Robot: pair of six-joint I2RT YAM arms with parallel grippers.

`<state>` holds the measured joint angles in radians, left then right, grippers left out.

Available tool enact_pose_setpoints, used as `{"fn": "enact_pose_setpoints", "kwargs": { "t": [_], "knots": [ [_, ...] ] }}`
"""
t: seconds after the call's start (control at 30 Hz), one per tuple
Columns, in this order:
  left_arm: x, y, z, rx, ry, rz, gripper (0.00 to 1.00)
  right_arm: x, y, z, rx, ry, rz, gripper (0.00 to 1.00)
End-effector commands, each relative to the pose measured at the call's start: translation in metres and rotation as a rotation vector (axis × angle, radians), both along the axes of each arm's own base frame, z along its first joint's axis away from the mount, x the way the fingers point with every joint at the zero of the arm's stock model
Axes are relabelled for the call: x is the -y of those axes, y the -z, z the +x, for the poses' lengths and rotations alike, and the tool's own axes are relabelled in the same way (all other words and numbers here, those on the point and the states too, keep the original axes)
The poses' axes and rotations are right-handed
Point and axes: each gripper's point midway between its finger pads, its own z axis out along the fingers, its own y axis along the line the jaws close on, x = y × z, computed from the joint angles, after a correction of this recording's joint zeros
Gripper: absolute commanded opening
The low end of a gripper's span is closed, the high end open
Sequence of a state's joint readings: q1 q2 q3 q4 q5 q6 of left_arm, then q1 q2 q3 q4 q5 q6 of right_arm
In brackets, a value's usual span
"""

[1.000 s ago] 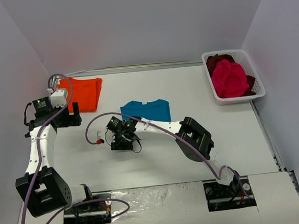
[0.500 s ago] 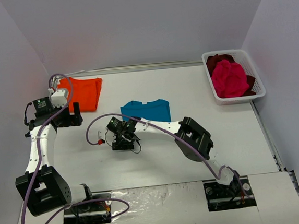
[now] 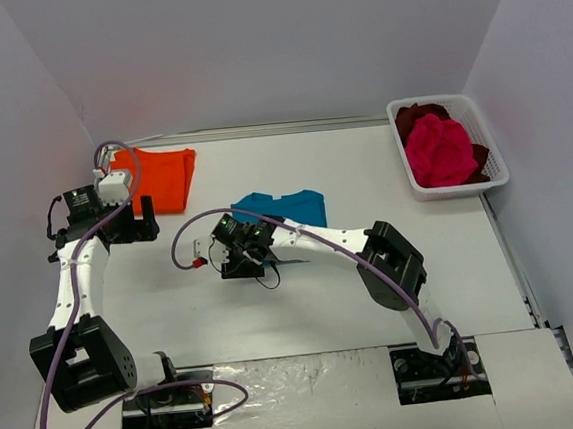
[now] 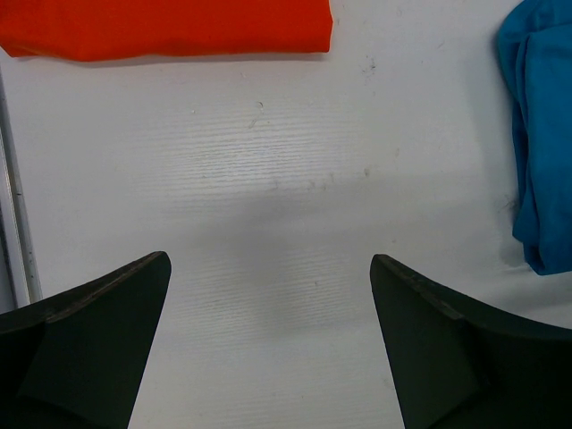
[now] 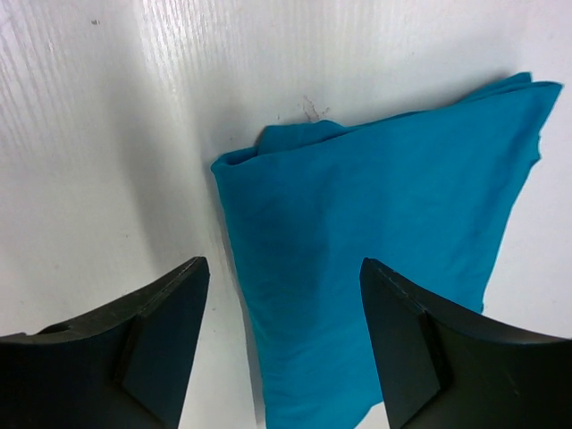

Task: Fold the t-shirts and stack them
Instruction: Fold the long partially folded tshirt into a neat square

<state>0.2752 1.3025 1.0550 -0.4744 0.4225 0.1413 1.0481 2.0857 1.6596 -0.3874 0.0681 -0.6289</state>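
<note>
Your right gripper [image 5: 282,268] points down with its jaws parted and grips nothing; the arm reaches left across mid-table. Bare table [image 5: 107,134] lies open to its left. The folded teal tee [image 5: 384,241] lies directly beneath it. Your left gripper [image 4: 270,261] hangs wide and empty, the orange tee [image 4: 170,27] beyond it. The pink tee [image 3: 439,151] and dark red tee [image 3: 413,116] sit in the basket [image 3: 460,188].

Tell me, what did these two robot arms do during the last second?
The right gripper crept away from the bases toward the folded teal-blue cloth t-shirt, jaws open and holding nothing. Its arm's elbow swung rightward. The left gripper, the folded orange cloth t-shirt and the white slotted plastic basket stayed put.
</note>
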Motion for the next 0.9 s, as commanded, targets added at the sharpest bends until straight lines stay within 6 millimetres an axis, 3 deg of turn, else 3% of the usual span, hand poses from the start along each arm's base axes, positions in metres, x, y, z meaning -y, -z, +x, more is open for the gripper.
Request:
{"fn": "enact_pose_setpoints", "kwargs": {
  "t": [0.0, 0.33, 0.57, 0.7, 0.77, 0.87],
  "knots": [
    [0.0, -0.009, 0.002, 0.018, -0.002, -0.015, 0.94, 0.014, 0.005, -0.008, -0.037, -0.001, -0.036, 0.64],
    [0.002, -0.005, 0.002, 0.007, 0.007, -0.026, 0.94, 0.01, 0.031, -0.007, -0.07, -0.009, -0.074, 0.65],
    [0.002, -0.004, 0.002, 0.003, 0.009, -0.029, 0.94, -0.005, 0.04, -0.01, -0.104, -0.026, -0.075, 0.63],
    [0.004, -0.003, 0.003, 0.0, 0.016, -0.038, 0.94, -0.002, 0.049, -0.01, -0.112, -0.037, -0.102, 0.61],
    [0.007, -0.003, 0.002, -0.006, 0.029, -0.05, 0.94, -0.002, 0.05, -0.01, -0.108, -0.04, -0.106, 0.51],
    [0.015, -0.006, 0.001, -0.007, 0.059, -0.084, 0.94, 0.002, 0.049, -0.007, -0.089, -0.029, -0.121, 0.22]
  ]
}}
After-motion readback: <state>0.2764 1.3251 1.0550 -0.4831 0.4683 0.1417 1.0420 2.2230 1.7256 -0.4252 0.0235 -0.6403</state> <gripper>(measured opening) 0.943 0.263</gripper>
